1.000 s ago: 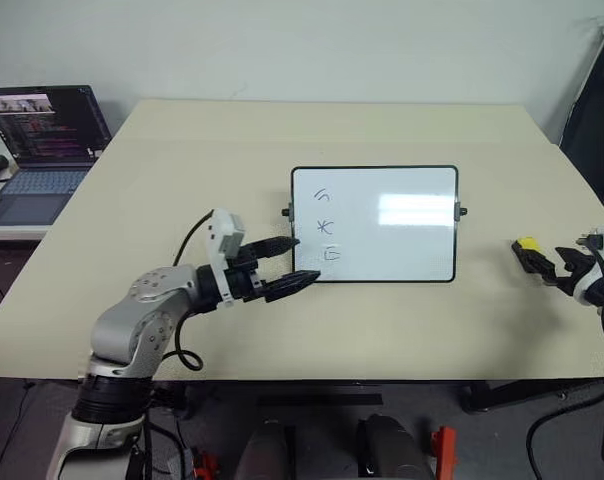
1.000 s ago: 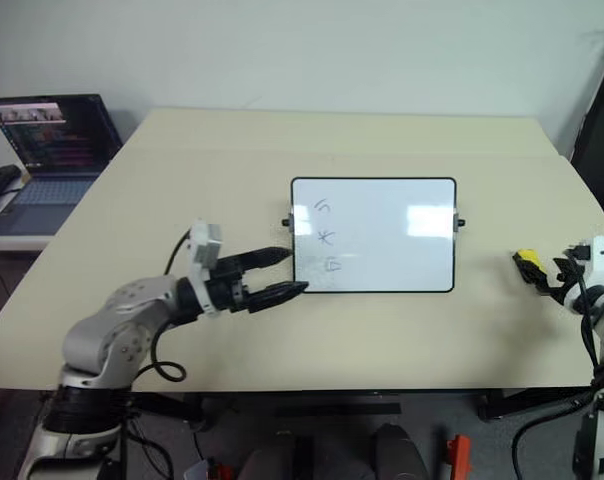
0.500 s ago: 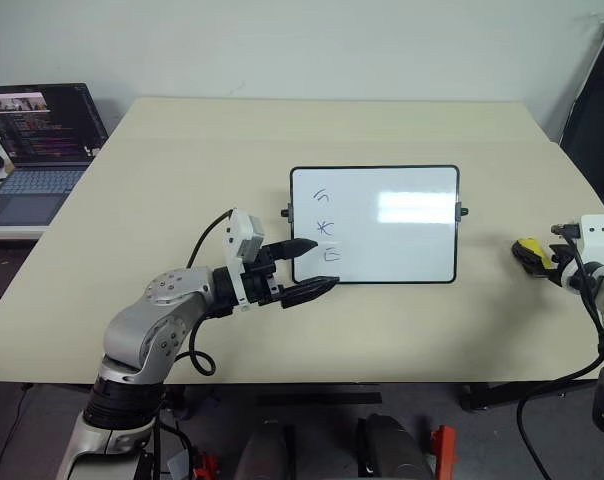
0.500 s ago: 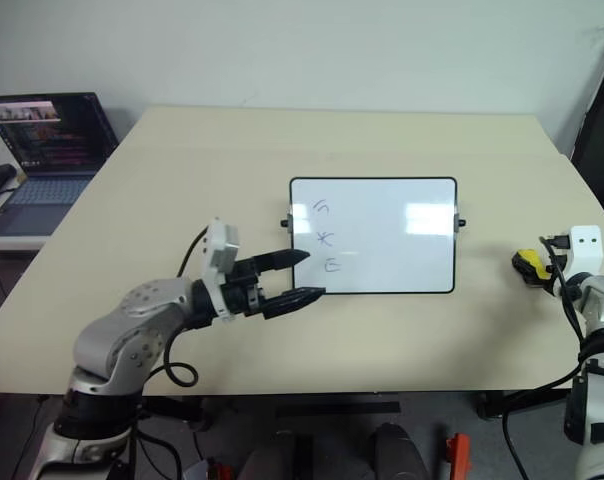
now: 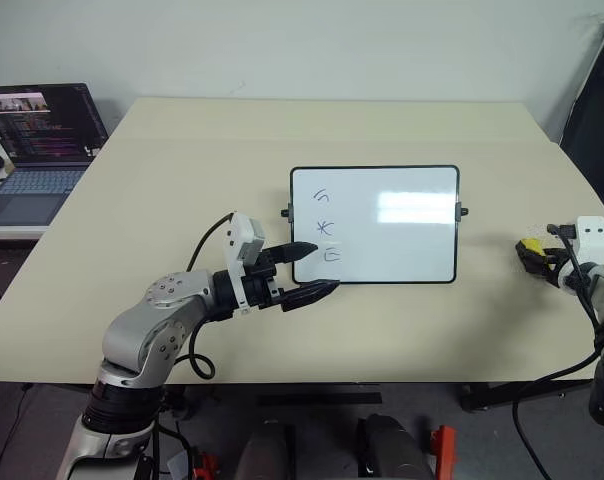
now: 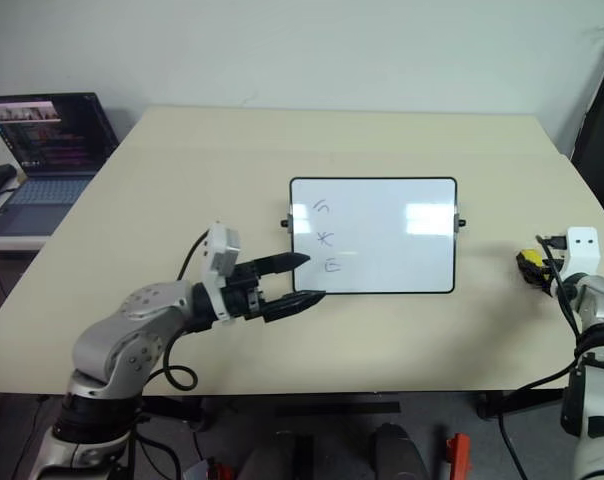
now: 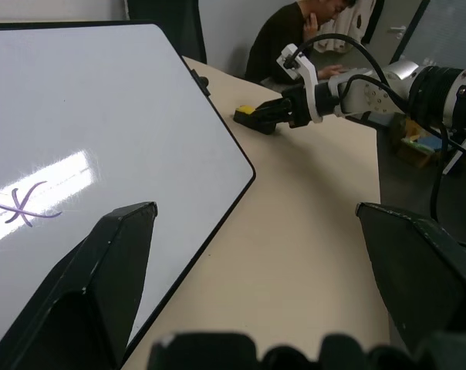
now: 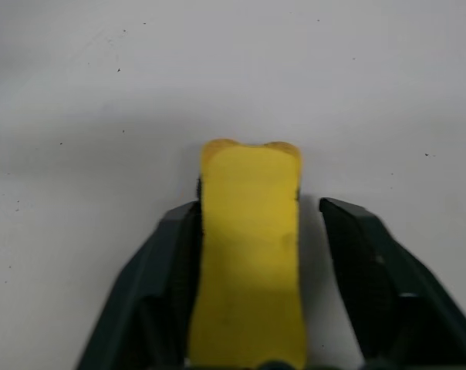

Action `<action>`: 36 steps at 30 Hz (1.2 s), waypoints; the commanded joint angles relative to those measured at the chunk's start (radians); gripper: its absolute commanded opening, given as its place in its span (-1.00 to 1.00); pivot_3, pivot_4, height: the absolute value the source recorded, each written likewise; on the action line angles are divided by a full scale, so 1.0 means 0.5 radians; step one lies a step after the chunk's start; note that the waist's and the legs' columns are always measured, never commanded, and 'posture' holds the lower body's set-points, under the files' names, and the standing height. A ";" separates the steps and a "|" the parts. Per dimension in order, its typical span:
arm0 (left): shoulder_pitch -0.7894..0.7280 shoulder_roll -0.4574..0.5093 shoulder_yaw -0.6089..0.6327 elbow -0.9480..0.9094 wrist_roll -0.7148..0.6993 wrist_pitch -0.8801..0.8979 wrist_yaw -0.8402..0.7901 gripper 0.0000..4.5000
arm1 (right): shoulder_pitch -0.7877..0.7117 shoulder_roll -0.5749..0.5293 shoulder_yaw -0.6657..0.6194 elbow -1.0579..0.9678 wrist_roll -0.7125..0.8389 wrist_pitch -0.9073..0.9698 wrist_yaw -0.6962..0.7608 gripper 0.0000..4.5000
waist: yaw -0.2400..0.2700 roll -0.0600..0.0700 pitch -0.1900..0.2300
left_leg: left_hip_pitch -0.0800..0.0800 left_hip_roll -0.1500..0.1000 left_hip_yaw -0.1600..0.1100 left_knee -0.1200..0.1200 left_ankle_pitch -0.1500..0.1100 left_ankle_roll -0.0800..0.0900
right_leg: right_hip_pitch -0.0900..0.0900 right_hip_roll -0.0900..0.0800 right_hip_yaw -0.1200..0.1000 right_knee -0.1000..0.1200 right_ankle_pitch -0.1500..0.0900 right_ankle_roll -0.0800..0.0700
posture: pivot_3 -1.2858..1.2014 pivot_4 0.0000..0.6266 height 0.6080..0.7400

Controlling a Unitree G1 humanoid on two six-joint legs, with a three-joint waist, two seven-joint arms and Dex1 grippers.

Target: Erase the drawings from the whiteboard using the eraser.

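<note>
At the tabletop's right edge: the right gripper (image 8: 248,308) straddles the eraser (image 8: 248,254), one finger against its side, the other a little off it; a firm hold is not yet certain.
Step in hand: securing the eraser, by my reading; the fingers should meet both long sides squarely before any lift, so the block does not twist or skid across the tabletop (image 5: 182,180).
Left gripper (image 5: 307,270): open, fingers spread, hovering level at the whiteboard's lower left corner and empty; it looks placed to steady the board.
Whiteboard (image 5: 392,240): lying flat near the middle of the tabletop, well apart from the eraser, glossy white in a thin black frame with small knobs on its short sides.
Drawings (image 5: 326,228): three small dark marks in a column near the board's left edge, untouched.
Eraser's look: a small bright yellow block with slightly pinched sides.
Off to the left: an open laptop (image 5: 42,140).
</note>
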 commanded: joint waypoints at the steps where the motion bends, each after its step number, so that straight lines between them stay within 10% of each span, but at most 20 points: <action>1: -0.026 0.011 0.014 -0.075 -0.017 -0.012 -0.002 1.00 | -0.045 -0.026 -0.006 -0.016 -0.001 0.007 -0.003 -0.31 | 0.000 0.000 0.000 | 0.000 0.000 0.000 0.000 0.000 0.000 | 0.000 0.000 0.000 0.000 0.000 0.000 | 0.03 -0.52 1.00; 8: -0.035 0.017 0.018 -0.050 -0.006 -0.021 -0.012 1.00 | -0.011 -0.030 -0.062 -0.168 0.072 0.020 0.077 -0.55 | 0.000 0.000 0.000 | 0.000 0.000 0.000 0.000 0.000 0.000 | 0.000 0.000 0.000 0.000 0.000 0.000 | 0.03 -0.52 1.00; 20: 0.082 0.238 0.260 0.083 0.067 -0.123 -0.042 1.00 | 0.199 0.164 -0.305 -1.658 0.844 0.856 0.230 -0.55 | -0.004 0.002 0.001 | 0.001 0.002 -0.001 0.000 0.000 0.000 | 0.000 0.001 -0.001 0.002 0.000 0.000 | 0.03 -0.52 1.00; 27: 0.298 0.368 0.498 0.125 0.175 -0.282 0.008 1.00 | 0.038 0.417 0.123 -2.151 0.896 1.047 0.243 -0.55 | -0.004 0.005 0.003 | 0.000 0.003 -0.002 -0.001 0.000 0.000 | -0.001 0.001 -0.002 0.002 0.000 -0.001 | 0.03 -0.52 1.00; 36: 0.318 0.330 0.552 0.042 0.238 -0.430 0.105 1.00 | -0.312 0.701 0.790 -1.820 0.300 0.318 0.376 -0.55 | 0.030 0.005 0.003 | -0.001 0.003 -0.002 -0.001 -0.001 -0.001 | -0.004 0.000 -0.004 0.001 0.000 -0.001 | 0.03 -0.52 1.00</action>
